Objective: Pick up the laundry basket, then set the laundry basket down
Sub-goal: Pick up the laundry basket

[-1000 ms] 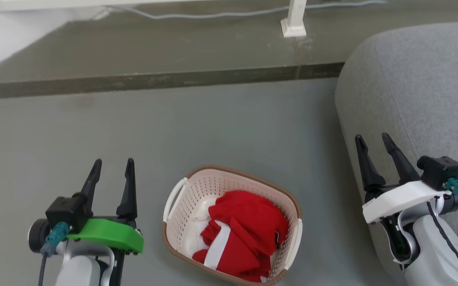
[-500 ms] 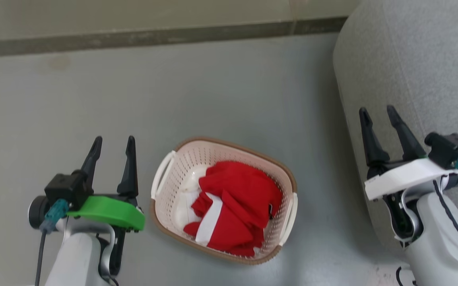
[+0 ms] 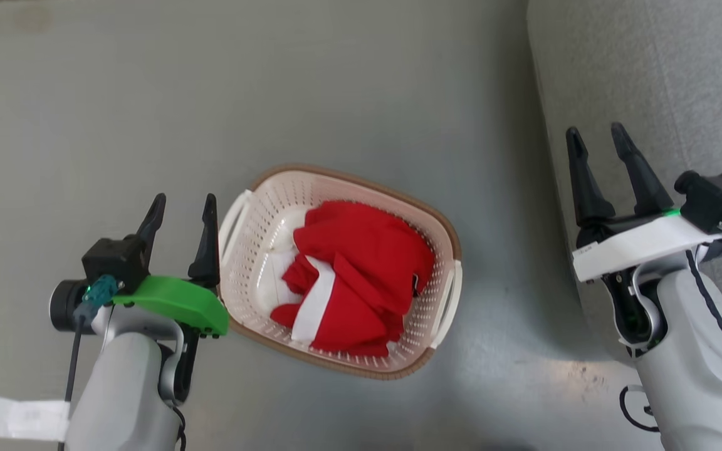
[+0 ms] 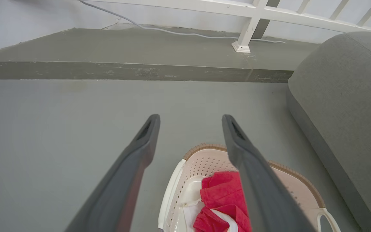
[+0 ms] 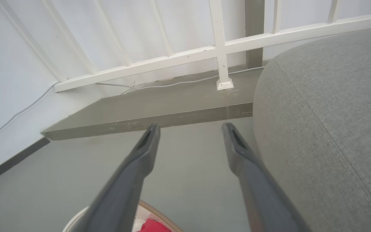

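The laundry basket (image 3: pixel 254 207), cream-white with a brown rim and white loop handles, stands on the grey floor in the middle of the head view, holding red and white clothes (image 3: pixel 355 275). My left gripper (image 3: pixel 182 205) is open just left of the basket's left handle (image 3: pixel 230 219), apart from it. My right gripper (image 3: pixel 596 138) is open well to the basket's right, over the sofa's edge. In the left wrist view the basket (image 4: pixel 198 161) lies low between and under my left gripper (image 4: pixel 190 119). The right wrist view shows the basket's rim (image 5: pixel 155 209) at the bottom, below my right gripper (image 5: pixel 190 127).
A grey sofa (image 3: pixel 649 75) fills the right side, close to the right arm. A raised floor step (image 4: pixel 134 71) with a white railing post (image 4: pixel 245 38) and a cable lies beyond. A white strip (image 3: pixel 4 419) lies on the floor at lower left.
The camera has tilted down, so the basket and floor slid up the head view and the step left it. The left gripper now stands closer to the basket's left handle.
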Available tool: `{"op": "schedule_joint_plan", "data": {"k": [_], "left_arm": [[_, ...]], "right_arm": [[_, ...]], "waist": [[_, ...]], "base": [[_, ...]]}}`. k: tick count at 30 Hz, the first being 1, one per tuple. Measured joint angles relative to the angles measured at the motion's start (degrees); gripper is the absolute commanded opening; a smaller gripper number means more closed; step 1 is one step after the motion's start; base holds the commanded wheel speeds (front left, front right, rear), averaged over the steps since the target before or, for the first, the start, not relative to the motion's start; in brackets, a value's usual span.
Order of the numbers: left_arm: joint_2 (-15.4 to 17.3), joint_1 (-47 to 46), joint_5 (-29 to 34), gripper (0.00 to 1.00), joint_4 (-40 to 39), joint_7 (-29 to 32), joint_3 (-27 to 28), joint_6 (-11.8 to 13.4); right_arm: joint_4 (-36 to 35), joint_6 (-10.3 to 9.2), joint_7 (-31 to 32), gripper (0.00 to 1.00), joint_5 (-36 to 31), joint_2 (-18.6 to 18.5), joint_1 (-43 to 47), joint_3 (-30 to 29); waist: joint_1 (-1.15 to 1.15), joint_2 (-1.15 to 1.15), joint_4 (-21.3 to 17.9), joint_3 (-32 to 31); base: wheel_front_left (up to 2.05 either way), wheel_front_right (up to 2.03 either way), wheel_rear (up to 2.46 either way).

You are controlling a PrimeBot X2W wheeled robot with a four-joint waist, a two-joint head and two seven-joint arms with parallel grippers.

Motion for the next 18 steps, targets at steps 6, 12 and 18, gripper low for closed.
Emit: {"op": "schedule_joint_plan", "data": {"k": [6, 12, 18], "left_arm": [[0.12, -3.77, 0.13, 1.00, 5.31, 0.01, -0.11, -0.74], [0.76, -8.51, 0.11, 1.00, 11.65, 1.32, -0.14, -1.43], [2.22, -12.68, -0.03, 1.00, 16.05, 2.52, -0.10, -1.81]], "right_arm": [[-0.86, 0.00, -0.01, 1.00, 0.52, -0.46, -1.60, 0.89], [-1.72, 0.00, -0.01, 1.00, 1.41, -1.13, -4.05, 2.02], [-2.23, 0.00, -0.01, 1.00, 2.50, -1.18, -5.94, 2.86]], "waist": [[0.00, 0.00, -0.66, 3.98], [0.00, 0.00, -1.23, 8.65], [0.00, 0.00, -1.78, 12.52]], "base": [[0.00, 0.00, 0.00], [0.00, 0.00, 0.00], [0.00, 0.00, 0.00]]}}
